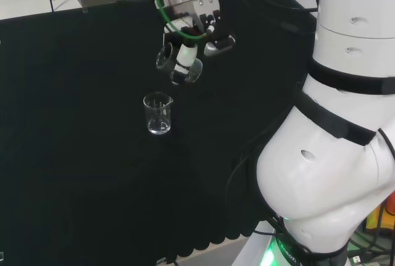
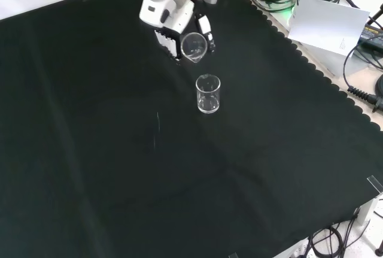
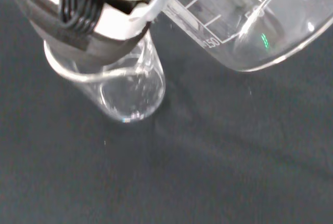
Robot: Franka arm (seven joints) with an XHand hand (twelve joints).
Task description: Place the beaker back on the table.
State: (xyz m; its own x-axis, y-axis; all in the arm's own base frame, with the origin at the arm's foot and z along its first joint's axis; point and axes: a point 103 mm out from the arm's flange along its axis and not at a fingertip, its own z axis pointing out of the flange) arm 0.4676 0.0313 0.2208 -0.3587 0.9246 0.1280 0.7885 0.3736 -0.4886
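Note:
The hand (image 1: pixel 188 34) hangs above the cloth with its fingers curled round a clear glass beaker (image 1: pixel 179 65), which is tipped on its side in the air. In the front view the held beaker (image 2: pixel 194 46) shows its round mouth toward the camera under the hand (image 2: pixel 170 21). A second clear beaker (image 1: pixel 157 113) stands upright on the black cloth just below and to the left in the head view, also the upright beaker (image 2: pixel 207 94) in the front view. The wrist view has the held beaker (image 3: pixel 255 21) close up, the standing beaker (image 3: pixel 130 91) beneath a finger (image 3: pixel 99 21).
The black cloth (image 2: pixel 119 168) spreads wide around both beakers. The arm's white links (image 1: pixel 339 124) fill the head view's right. Cables and a white sheet (image 2: pixel 326 24) lie beyond the cloth's scalloped edge in the front view.

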